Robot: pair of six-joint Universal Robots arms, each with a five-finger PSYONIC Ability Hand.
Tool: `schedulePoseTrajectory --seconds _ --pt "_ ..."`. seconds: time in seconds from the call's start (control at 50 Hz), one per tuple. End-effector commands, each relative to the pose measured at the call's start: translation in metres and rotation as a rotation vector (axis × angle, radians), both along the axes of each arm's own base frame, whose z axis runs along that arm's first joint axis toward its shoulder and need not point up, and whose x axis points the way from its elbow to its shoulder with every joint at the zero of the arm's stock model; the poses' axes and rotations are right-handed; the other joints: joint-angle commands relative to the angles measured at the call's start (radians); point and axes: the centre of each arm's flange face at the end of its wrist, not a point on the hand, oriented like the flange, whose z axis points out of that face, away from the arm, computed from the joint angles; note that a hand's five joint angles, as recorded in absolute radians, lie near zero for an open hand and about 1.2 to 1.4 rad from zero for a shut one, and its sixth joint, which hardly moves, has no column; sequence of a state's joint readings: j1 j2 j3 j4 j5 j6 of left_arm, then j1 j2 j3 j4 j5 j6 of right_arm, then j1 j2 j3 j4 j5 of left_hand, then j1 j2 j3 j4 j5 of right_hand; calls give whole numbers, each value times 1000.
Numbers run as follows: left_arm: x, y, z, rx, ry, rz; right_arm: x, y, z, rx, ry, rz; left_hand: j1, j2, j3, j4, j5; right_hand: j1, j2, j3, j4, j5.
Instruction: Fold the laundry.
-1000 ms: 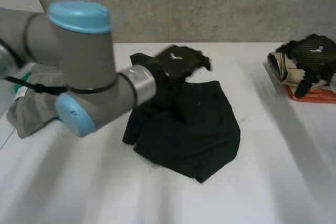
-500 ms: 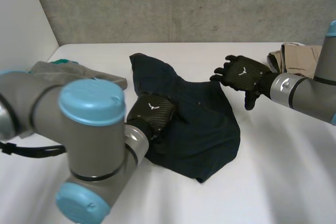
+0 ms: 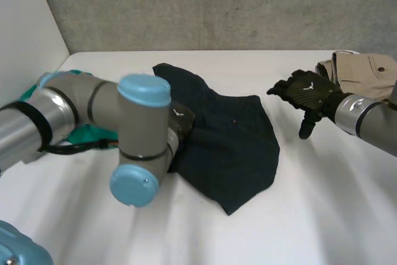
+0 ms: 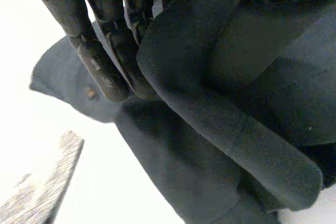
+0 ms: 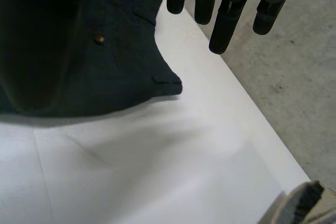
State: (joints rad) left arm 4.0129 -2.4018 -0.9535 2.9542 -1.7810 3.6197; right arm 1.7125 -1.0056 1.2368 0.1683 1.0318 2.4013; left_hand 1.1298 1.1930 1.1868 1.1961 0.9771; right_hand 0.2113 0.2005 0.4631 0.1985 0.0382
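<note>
**Left hand on the dark garment's left edge; right hand drawn off to its right**

Left of the dark garment (image 3: pixel 232 147): a green cloth (image 3: pixel 87 134) shows behind the left arm (image 3: pixel 74 107). Half a second ago the arm sat higher and a grey cloth showed in that spot; the arm has since swung down and across.

Left hand (image 3: pixel 180 118): at the garment's left edge, as before. The left wrist view adds a thick fold of the garment bulging up against the hand. The hand grips the fold.

Dark garment: spread on the middle of the white tabletop (image 3: pixel 298 215). Its near corner sits slightly further left than before.

Right hand (image 3: pixel 307 91): right of the garment and clear of it, open, fingers straight and spread. Half a second ago it hung at the garment's upper right corner. The right wrist view adds its fingers (image 5: pixel 227 22) hanging past the garment's pointed corner, above the tabletop's far edge. That view also picks up a small button (image 5: pixel 98 39) on the garment.

Far right of the garment: a beige garment (image 3: pixel 363 69), more of it uncovered than before.
</note>
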Motion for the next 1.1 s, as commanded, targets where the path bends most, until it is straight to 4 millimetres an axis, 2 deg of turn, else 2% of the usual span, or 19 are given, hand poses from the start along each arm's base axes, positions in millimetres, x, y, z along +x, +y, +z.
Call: schedulePoseTrajectory --seconds 0.02,0.12,0.18,0.28,0.32,0.34,0.38,0.4,0.44,0.5,0.64,0.84,1.02,1.06,1.1 --pt "50 -47 39 -65 -20 121 -4 2 14 31 -30 -21 266 203 209 200 245 -28 -17 -280 -15 -29" --pt "89 -88 42 -130 -143 161 5 12 15 102 -54 -5 266 203 209 200 245 -28 -17 -280 -15 -29" --pt "107 -113 34 -162 -222 158 17 19 11 131 -65 16 266 203 209 200 245 -28 -17 -280 -15 -29" --pt "112 -131 29 -201 -246 126 38 31 3 178 -95 45 266 203 209 200 245 -28 -17 -280 -15 -29" --pt "109 -134 31 -216 -233 114 49 35 -1 190 -109 54 89 25 32 22 67 -22 -11 -274 -9 -24" --pt "108 -136 35 -231 -215 108 53 36 -3 192 -114 55 -104 -167 -161 -170 -126 -19 -8 -271 -6 -21" --pt "108 -135 40 -236 -199 109 61 38 -8 190 -116 64 -351 -415 -408 -418 -373 -16 -5 -268 -3 -18" --pt "107 -132 47 -233 -180 113 69 40 -13 186 -113 73 -568 -631 -625 -634 -590 -13 -2 -265 -1 -15" --pt "106 -125 52 -219 -154 116 81 40 -20 157 -110 85 -693 -756 -750 -759 -715 27 38 -224 40 26" --pt "107 -104 70 -189 -69 135 94 34 -28 111 -108 99 -881 -944 -938 -947 -902 81 91 -171 93 79" --pt "123 -64 87 -123 56 204 119 20 -48 51 -102 129 -896 -959 -953 -962 -918 236 247 -16 249 235" --pt "141 -11 87 -48 143 242 141 5 -78 -43 -39 173 -866 -930 -923 -933 -888 371 382 119 384 370" --pt "156 16 83 -12 176 250 149 -6 -93 -101 -12 163 -776 -839 -833 -842 -797 468 479 216 481 467" --pt "159 19 81 0 177 249 150 -8 -96 -104 -14 166 -761 -824 -818 -827 -783 576 587 324 589 575" --pt "161 24 75 25 177 238 152 -10 -95 -120 -19 168 -746 -809 -803 -812 -768 992 1003 740 1005 990"
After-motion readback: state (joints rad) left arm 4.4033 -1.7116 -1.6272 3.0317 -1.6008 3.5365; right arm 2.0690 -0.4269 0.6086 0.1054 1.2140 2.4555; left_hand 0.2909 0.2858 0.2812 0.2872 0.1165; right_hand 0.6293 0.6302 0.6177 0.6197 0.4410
